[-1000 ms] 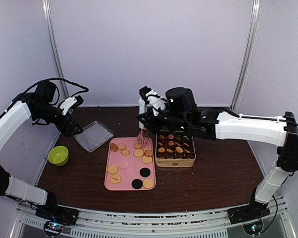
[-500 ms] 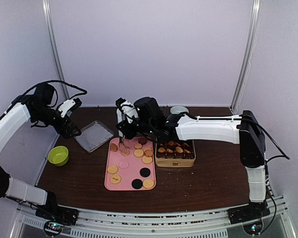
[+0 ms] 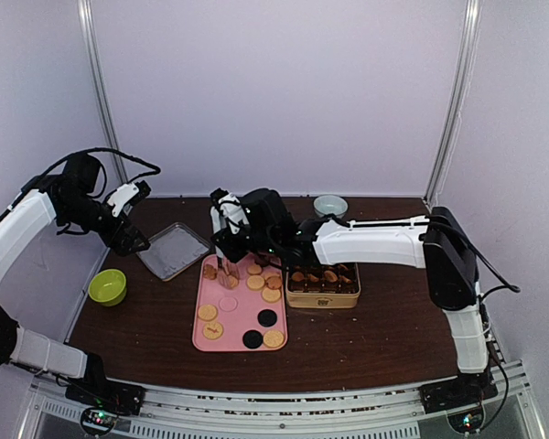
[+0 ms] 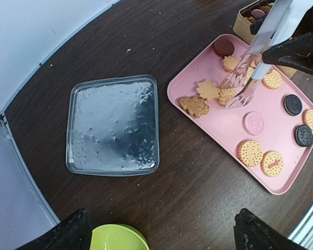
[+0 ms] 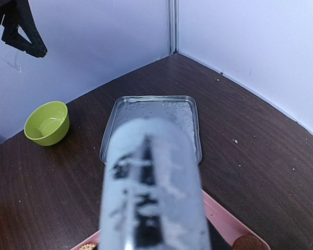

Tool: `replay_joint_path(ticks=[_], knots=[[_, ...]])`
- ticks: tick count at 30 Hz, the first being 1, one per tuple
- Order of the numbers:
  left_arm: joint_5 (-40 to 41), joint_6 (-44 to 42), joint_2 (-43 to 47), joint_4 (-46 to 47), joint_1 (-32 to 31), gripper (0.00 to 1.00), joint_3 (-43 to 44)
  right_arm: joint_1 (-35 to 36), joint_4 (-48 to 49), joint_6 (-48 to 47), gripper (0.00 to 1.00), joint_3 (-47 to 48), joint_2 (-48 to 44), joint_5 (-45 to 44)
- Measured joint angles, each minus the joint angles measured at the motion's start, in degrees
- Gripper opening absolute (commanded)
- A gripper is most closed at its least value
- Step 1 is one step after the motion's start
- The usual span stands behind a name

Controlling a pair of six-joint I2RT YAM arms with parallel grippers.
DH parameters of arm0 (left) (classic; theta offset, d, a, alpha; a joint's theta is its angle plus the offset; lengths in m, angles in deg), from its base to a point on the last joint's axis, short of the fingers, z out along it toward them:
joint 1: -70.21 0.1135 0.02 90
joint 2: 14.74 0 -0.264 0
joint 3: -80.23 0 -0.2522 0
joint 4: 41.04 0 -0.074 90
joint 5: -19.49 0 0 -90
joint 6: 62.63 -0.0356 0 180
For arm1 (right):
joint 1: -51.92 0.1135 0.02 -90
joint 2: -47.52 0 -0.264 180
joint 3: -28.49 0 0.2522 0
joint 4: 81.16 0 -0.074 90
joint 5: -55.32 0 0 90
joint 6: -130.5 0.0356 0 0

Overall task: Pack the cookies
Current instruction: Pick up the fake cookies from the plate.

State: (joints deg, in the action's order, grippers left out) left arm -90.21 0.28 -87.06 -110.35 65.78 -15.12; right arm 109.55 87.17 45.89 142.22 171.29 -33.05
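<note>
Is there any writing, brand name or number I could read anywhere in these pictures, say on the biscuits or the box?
No text can be read in any view.
Pink round cookie: embossed pattern, too small to read.
Two black sandwich cookies: stamped pattern, not legible.
Tan round cookie: small red mark, too blurred to read.
Gold tin: no readable writing on its side.

Both arms are built of white link shells joined by black joint housings. Black cables are looped loosely from the left arm's upper joint. The left pincer [image 3: 139,240] is black with a white wrist section; its two dark fingertips [image 4: 68,235] are seen at the wrist view's lower edge. The right pincer [image 3: 223,270] holds a clear, translucent utensil in its black fingers
</note>
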Motion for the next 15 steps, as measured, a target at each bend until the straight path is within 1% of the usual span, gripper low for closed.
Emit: replay_joint_path(ticks=[9, 15], knots=[[-0.1, 0.0, 0.0, 0.0, 0.0, 0.98, 0.0, 0.3, 2.5, -0.4, 0.37, -2.0, -0.5, -1.9], [-0.4, 0.0, 0.0, 0.0, 0.0, 0.98, 0.0, 1.6, 3.0, -2.7, 0.37, -6.2, -2.9, -6.1]])
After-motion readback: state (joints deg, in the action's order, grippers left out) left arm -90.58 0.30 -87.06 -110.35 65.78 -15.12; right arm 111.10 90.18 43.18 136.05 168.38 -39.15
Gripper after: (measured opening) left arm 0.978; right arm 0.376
